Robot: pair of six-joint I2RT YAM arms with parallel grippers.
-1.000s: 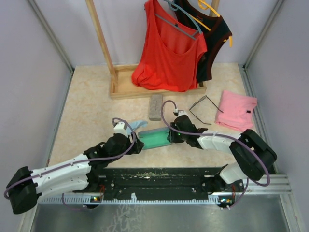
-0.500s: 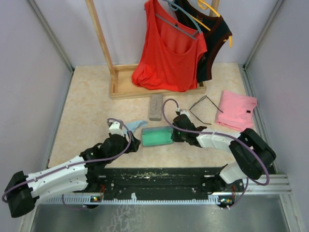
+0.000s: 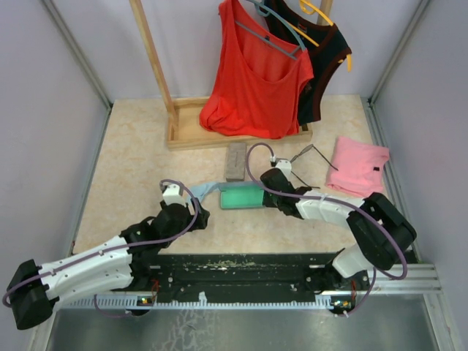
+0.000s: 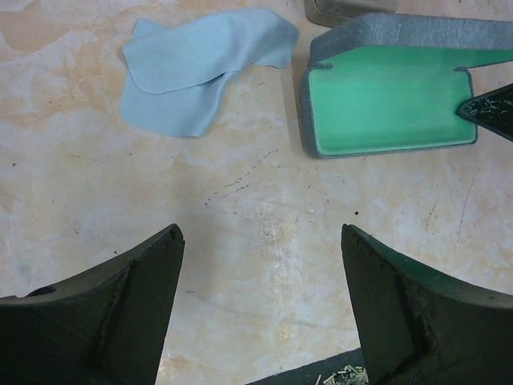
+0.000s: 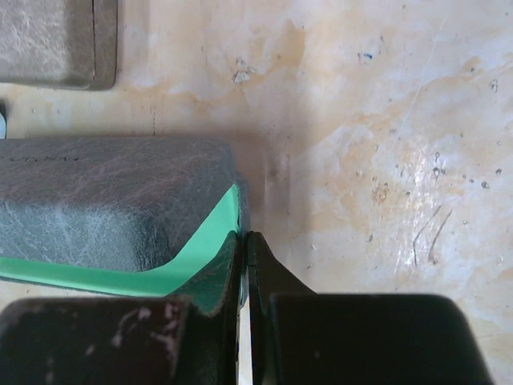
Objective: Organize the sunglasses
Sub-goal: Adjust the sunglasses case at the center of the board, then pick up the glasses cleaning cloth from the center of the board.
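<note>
Top camera overlooks the whole table (image 3: 131,168); both close wrist cameras share the open case (image 3: 240,197)

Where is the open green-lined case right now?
Top view: the open case lies mid-table, just ahead of the arms, between the blue cloth on its left and the right gripper, which grips its right end.

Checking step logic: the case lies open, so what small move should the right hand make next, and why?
Probably open and turn toward the sunglasses: the right hand is shut at the edge of the open case, and they lie beside it.
</note>
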